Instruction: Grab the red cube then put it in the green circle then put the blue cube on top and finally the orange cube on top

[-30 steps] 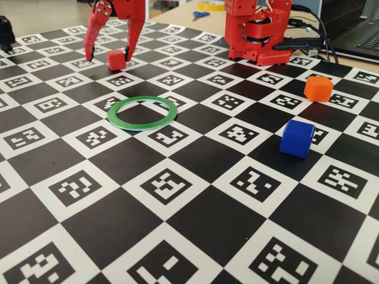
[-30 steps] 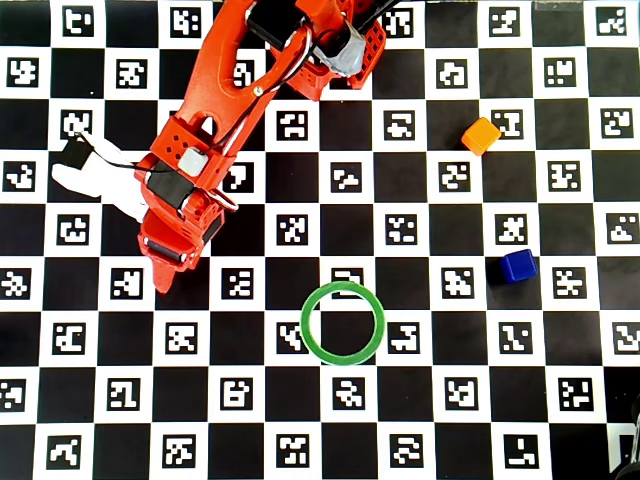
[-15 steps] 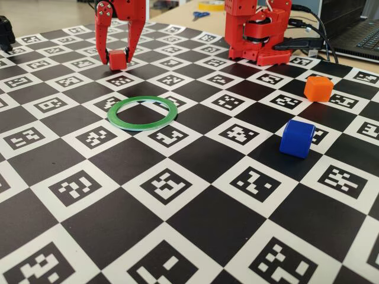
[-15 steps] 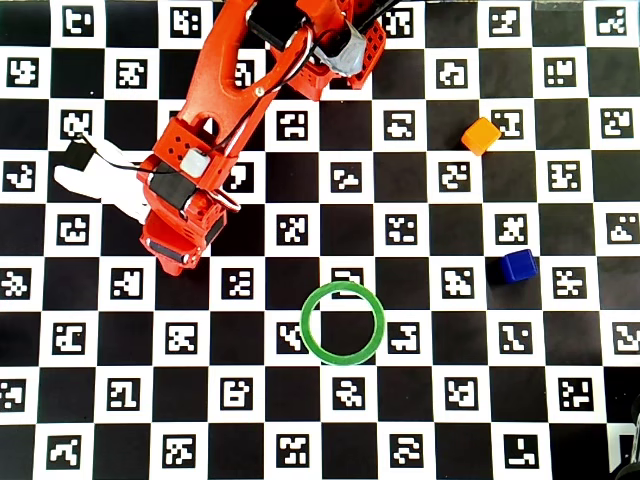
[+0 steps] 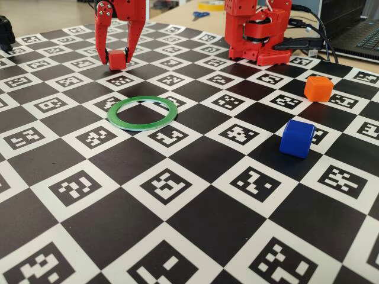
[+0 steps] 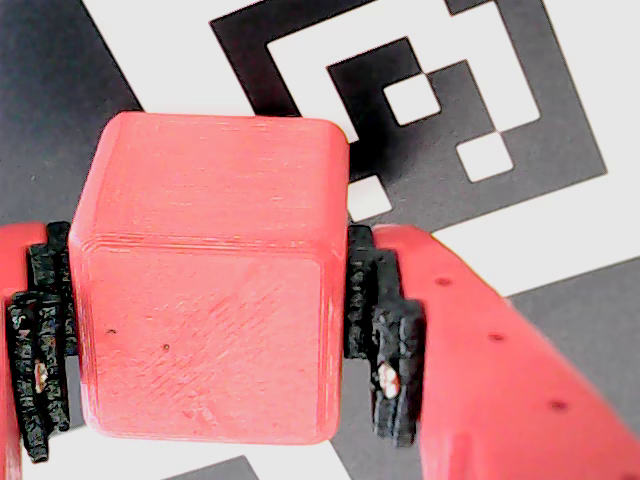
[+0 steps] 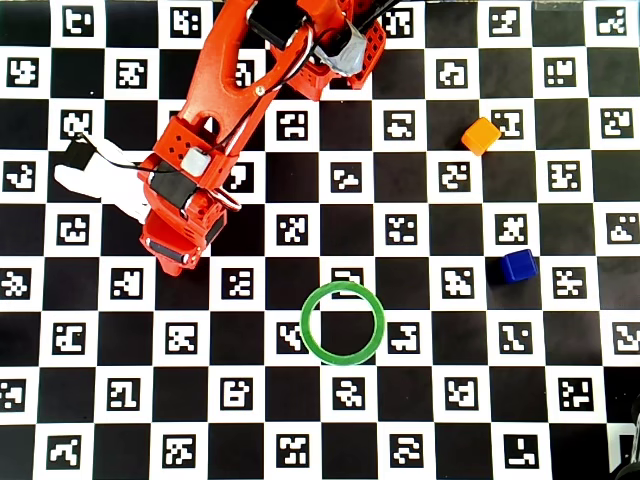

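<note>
Pinching the red cube (image 5: 117, 59) between its two fingers, the gripper (image 5: 116, 58) stands at the far left of the checkered board (image 5: 195, 225) in the fixed view, beyond the green circle (image 5: 143, 113); the blue cube (image 5: 296, 138) and orange cube (image 5: 318, 88) sit well apart on the right.

In the wrist view, black pads (image 6: 382, 325) press both sides of the red cube (image 6: 210, 280).

In the overhead view, the arm (image 7: 215, 120) hides that cube; the green circle (image 7: 343, 358) lies empty.

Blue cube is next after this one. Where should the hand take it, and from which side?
Take the blue cube by two opposite flat side faces, coming straight down from above. It sits alone on the board, clear of the orange cube and green circle, so nothing blocks the fingers.
</note>
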